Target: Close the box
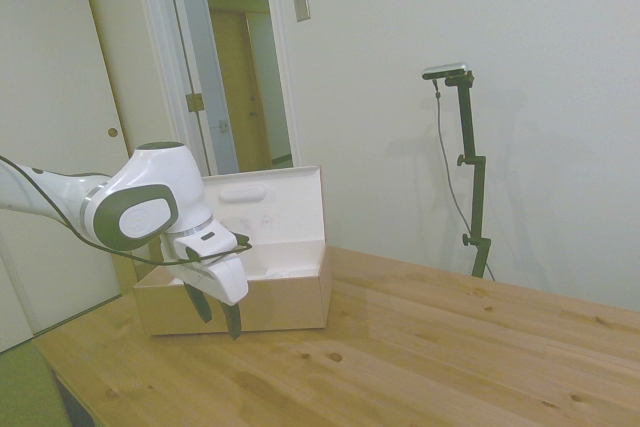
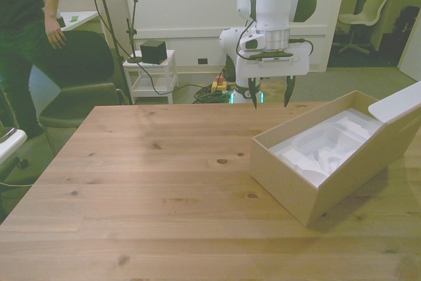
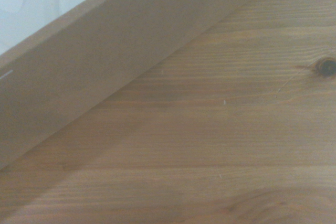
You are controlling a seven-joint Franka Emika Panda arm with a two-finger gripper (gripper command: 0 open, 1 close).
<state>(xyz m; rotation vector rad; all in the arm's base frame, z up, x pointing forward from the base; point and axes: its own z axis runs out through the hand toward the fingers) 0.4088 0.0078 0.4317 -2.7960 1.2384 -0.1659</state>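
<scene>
My pincer (image 2: pixel 270 95) hangs spread above the wooden table (image 2: pixel 158 182), its two dark fingers pointing down with a clear gap between them and nothing in it. The front view alone shows the box (image 2: pixel 309 189) from above: lid (image 2: pixel 402 103) swung up on the front view's right, white moulded lining exposed, the body set at an angle near the table's edge on that side. It also takes in a person (image 2: pixel 29 37) standing off the table at the front view's left, beside a dark chair (image 2: pixel 85 77). The side view (image 1: pixel 235 297) gives what the front cannot: the lid's white inner face (image 1: pixel 270 207) standing upright with its oval cutout, and my pincer (image 1: pixel 215 312) low in front of the box's long tan wall. The wrist view is blurred but catches that tan wall (image 3: pixel 105 56) meeting bare tabletop (image 3: pixel 226 145) close by. A broad stretch of bare wood runs across the middle of the table and to the front view's left. The box lies just beside my pincer, toward the front view's right, apart from the fingers.
</scene>
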